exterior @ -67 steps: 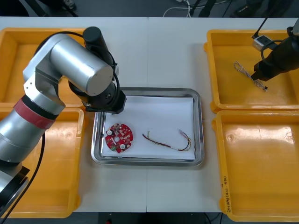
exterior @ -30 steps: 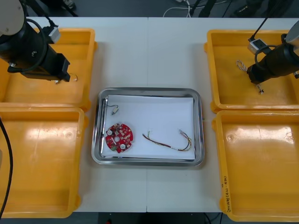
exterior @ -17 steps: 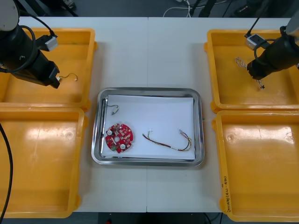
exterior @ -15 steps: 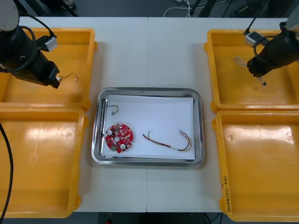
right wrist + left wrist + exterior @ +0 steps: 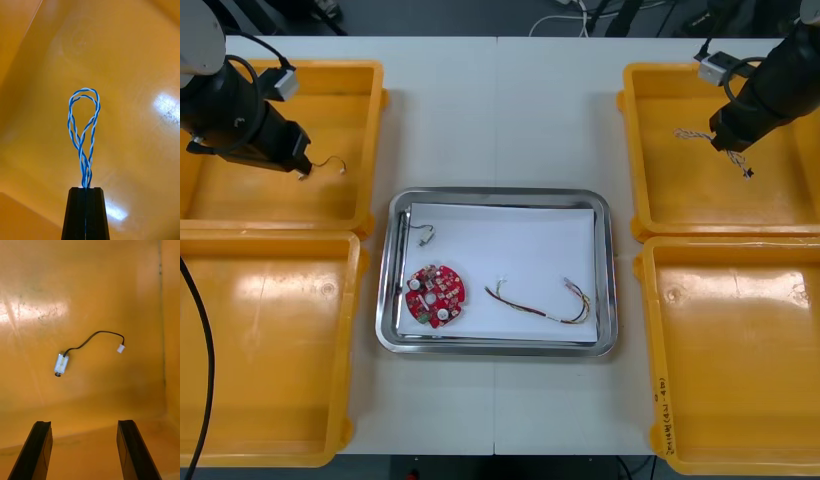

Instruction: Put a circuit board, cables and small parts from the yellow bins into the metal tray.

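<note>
Pinching the twisted blue and white cable (image 5: 85, 165) partway along its length, the right hand (image 5: 86, 189) sits over the far right yellow bin (image 5: 780, 210). Its black fingers are pressed together on the strands, and the loop sticks out free beyond the tips. The cable looks clear of the bin floor.

Risk: it's a thin grip on a thin twisted pair, so a fast swing toward the metal tray (image 5: 604, 270) could let it slide out. The loose loop could also catch the bin wall and get tugged free. Dropped carelessly, it could land across the tray rim, or on the red and yellow cable (image 5: 540, 305) and round red circuit board (image 5: 434, 295) already lying inside.

The left hand (image 5: 83, 423) hovers spread over the far left yellow bin (image 5: 240, 205). A small metal part (image 5: 61, 363) with a black lead lies on the bin floor beyond the fingertips, not between them. Risk there: closing off-centre nips just the lead, or nudges the part away.
</note>
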`<action>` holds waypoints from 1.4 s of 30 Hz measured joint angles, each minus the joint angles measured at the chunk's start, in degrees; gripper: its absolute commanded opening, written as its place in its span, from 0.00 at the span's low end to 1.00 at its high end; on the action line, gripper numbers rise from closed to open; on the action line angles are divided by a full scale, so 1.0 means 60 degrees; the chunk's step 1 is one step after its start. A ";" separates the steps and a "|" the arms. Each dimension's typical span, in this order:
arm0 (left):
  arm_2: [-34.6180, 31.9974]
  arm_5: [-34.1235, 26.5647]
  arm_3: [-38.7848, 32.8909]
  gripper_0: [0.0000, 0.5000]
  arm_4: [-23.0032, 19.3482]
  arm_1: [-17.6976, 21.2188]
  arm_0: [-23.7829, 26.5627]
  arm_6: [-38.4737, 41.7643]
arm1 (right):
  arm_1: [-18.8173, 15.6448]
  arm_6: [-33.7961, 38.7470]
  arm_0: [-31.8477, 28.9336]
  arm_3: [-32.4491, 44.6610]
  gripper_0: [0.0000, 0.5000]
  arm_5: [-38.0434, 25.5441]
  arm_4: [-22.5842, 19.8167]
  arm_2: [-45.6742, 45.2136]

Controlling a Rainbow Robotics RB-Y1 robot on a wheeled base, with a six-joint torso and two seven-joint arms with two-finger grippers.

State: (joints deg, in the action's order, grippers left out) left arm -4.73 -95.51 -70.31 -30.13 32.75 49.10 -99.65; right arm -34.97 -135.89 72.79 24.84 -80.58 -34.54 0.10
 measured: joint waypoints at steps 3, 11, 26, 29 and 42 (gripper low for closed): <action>0.0039 0.0442 0.0236 1.00 -0.0001 0.0000 0.0001 -0.0001 | -0.0003 0.0116 -0.0004 0.0646 0.00 -0.0910 0.0567 -0.0240; 0.0139 0.1302 0.0787 1.00 0.0015 0.0000 0.0005 -0.0014 | -0.0003 0.0120 -0.0118 0.2340 0.00 -0.3021 0.1085 -0.1401; 0.0769 0.2667 0.1676 1.00 0.0068 -0.0001 0.0008 -0.0856 | 0.0060 0.2049 -0.1377 0.6950 0.00 -0.4854 0.0542 -0.1527; 0.0903 0.2897 0.1851 1.00 0.0069 -0.0002 0.0009 -0.0856 | 0.0119 0.2350 -0.1651 0.7738 0.00 -0.4856 0.0218 -0.1530; 0.1012 0.3775 0.2456 1.00 0.0078 -0.0091 0.0011 -0.0856 | 0.0364 0.3631 -0.2515 1.0433 0.00 -0.4862 -0.1051 -0.0443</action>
State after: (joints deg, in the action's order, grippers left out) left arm 1.34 -72.86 -55.57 -29.66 32.21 49.17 -104.79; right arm -32.78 -114.11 57.69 87.44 -109.75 -40.85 -2.56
